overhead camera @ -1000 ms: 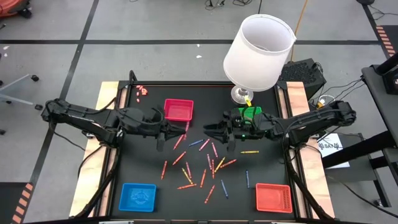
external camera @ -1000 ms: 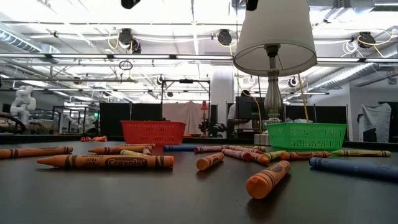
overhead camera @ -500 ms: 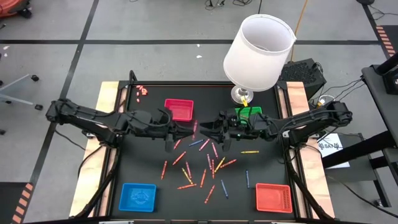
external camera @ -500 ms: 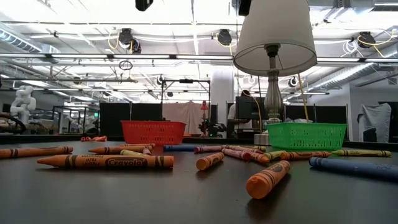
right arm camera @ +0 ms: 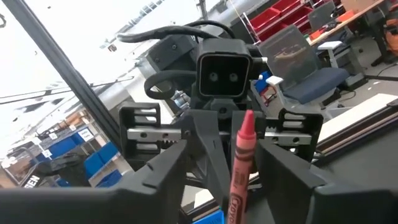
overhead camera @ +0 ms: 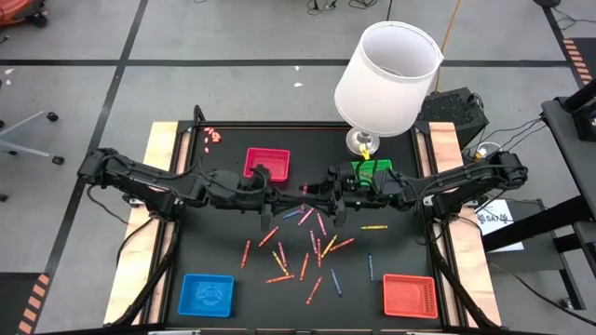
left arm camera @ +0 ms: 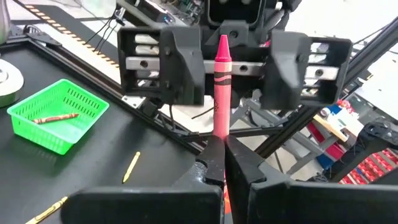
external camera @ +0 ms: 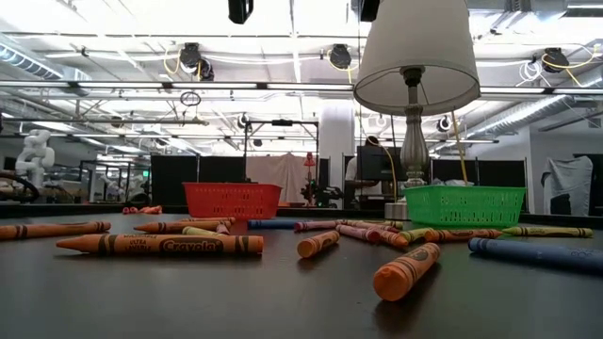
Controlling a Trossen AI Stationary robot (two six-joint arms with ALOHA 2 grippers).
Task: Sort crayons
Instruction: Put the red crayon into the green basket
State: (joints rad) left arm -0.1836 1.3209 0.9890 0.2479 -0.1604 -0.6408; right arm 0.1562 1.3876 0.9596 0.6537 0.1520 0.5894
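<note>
Above the table's middle, two grippers meet over one red crayon (left arm camera: 221, 81).

From the left wrist view, the left gripper (left arm camera: 222, 163) is clenched on the crayon's lower end and holds it upright. The right gripper (left arm camera: 233, 65) faces it with its fingers (left arm camera: 165, 65) parted either side of the crayon's tip, not pressing on it. Below them, loose crayons (overhead camera: 307, 247) lie scattered on the black table (overhead camera: 223, 251); one more rests in the green tray (left arm camera: 56, 115).

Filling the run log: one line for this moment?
left gripper: shut on red crayon | right gripper: fingers open around it | phase: mid-air handover
</note>
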